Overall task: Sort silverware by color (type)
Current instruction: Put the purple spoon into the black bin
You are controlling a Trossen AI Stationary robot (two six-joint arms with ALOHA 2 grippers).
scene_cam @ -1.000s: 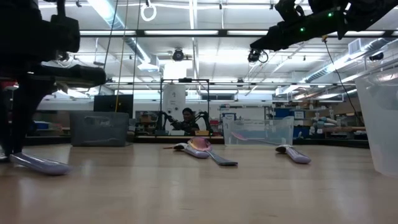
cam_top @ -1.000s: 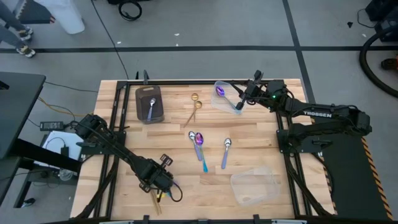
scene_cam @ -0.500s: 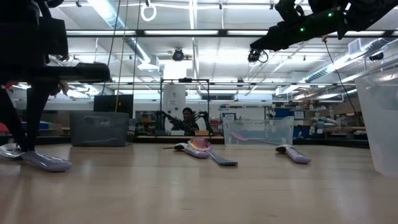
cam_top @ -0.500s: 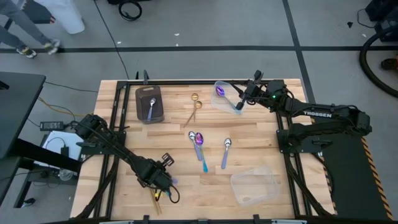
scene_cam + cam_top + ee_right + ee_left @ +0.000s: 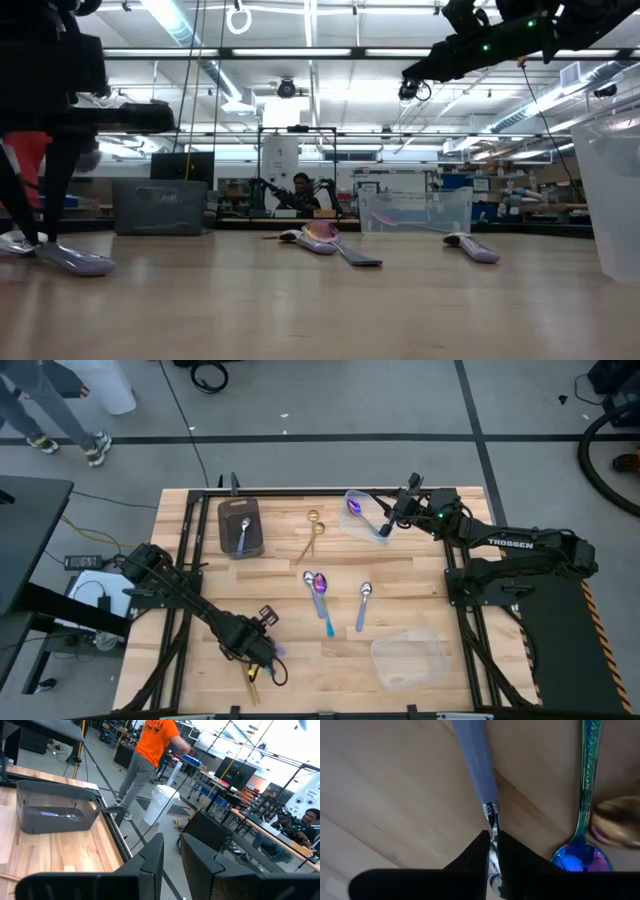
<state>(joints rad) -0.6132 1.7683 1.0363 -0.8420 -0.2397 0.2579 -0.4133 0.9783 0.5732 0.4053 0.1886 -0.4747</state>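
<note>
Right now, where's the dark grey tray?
In the high view the dark grey tray sits at the table's far left, holding one silver spoon. The gold spoons lie just to its right.

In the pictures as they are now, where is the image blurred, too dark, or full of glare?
Left wrist view: the end effector is a black silhouette, and the gold spoon at the edge is blurred. Low view: ceiling lights glare, the arms show only as dark shapes, and the near spoon is soft. Right wrist view: the person in the orange shirt is smeared by motion. High view: evenly lit, sharp.
</note>
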